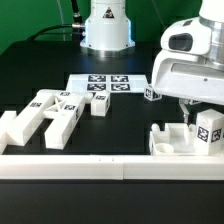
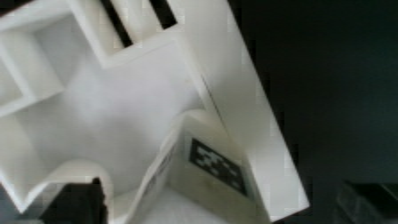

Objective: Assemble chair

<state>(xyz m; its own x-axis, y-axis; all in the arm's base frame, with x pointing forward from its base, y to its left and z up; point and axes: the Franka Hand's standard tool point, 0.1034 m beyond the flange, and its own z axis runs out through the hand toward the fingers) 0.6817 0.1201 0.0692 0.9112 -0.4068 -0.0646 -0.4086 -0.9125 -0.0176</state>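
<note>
A black bench (image 1: 30, 70) fills the scene, with the arm's white base (image 1: 105, 30) at its rear edge. The wrist housing (image 1: 190, 60), the largest body in view, hangs over the bench's front corner on the exterior view's right. A long white border rail (image 1: 90, 166) runs along the front edge. The chair is not yet one piece. A cluster of loose chair parts (image 1: 45, 115) lies near the front corner on the exterior view's left, well apart from the joined chair section (image 1: 175, 140). That section stands just behind the rail, under the wrist, with a tagged block (image 1: 208, 128) at its end; whether the block is seated cannot be told. The marker board (image 1: 100, 85) lies mid-bench, a small tagged cube (image 1: 152, 95) just beside it on the arm's side. The gripper (image 2: 217, 200) is open: in the wrist view its dark fingertips (image 2: 71, 203) stand wide apart on either side of a white slotted part (image 2: 160, 110) bearing a tag (image 2: 217, 165), and dark space shows beside one fingertip, so nothing is clamped. Likely hazards: a sideways or tilted move could catch a fingertip on this part and drag or tip the section. A joint not fully seated could then loosen, and a low sweep of the wrist could knock the cube.
</note>
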